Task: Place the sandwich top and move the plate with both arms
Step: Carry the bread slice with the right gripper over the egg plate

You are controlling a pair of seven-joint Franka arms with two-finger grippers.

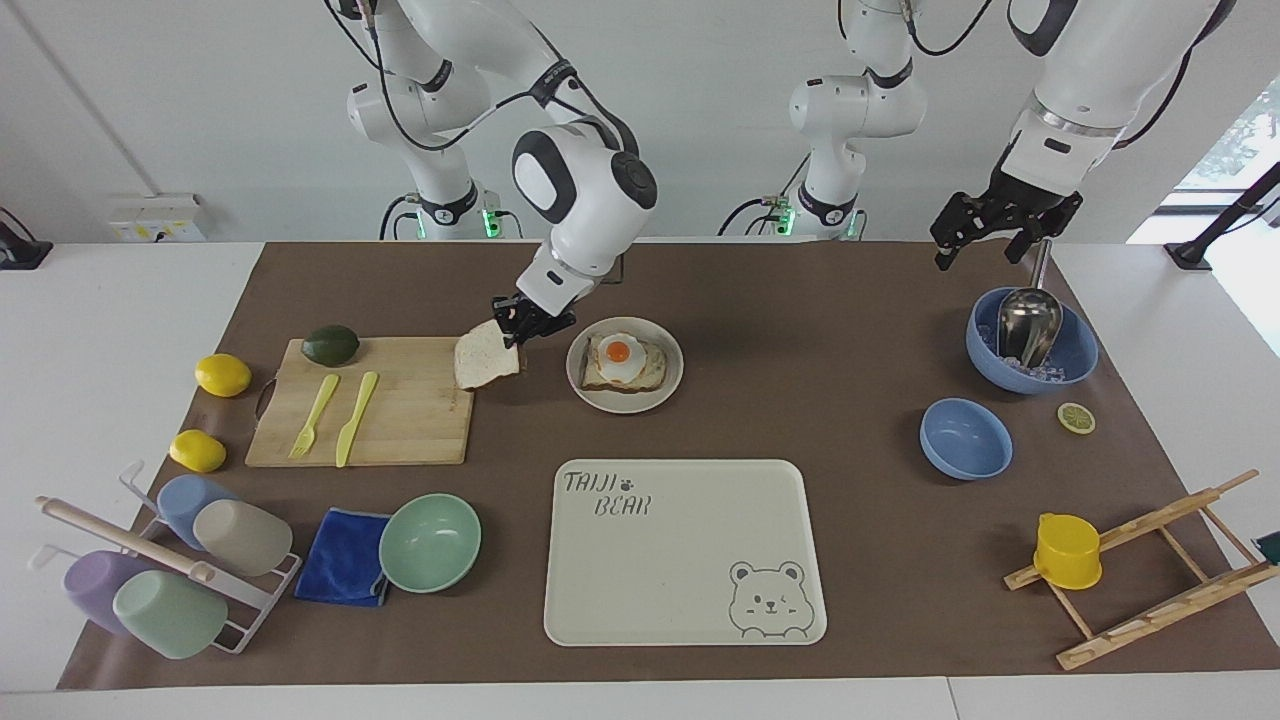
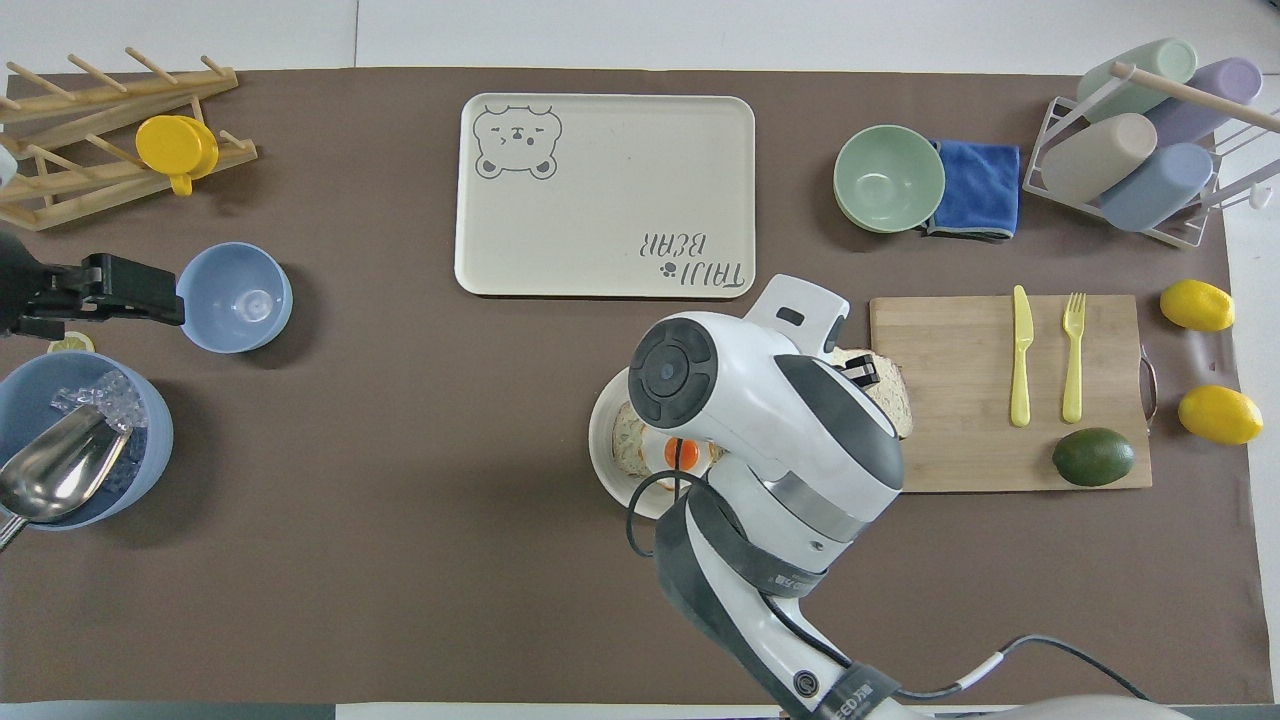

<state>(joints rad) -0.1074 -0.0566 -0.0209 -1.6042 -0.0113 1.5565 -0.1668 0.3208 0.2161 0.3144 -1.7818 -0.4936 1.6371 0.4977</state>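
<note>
One sandwich top [image 1: 486, 360], one plate [image 1: 625, 398]

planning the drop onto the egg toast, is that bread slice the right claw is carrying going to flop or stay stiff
The plain speckled bread slice with brown crust hangs tilted from the right claw, pinched at one edge, yet shows no droop, so it is probably fairly stiff. It looks thin, so likely light. Held only by an edge, it may swing or land askew on the round beige-rimmed plate.

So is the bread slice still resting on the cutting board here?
Apart. In the facing view the sandwich top hangs tilted from the right gripper, lifted off the cutting board with its shadow showing below it.
</note>
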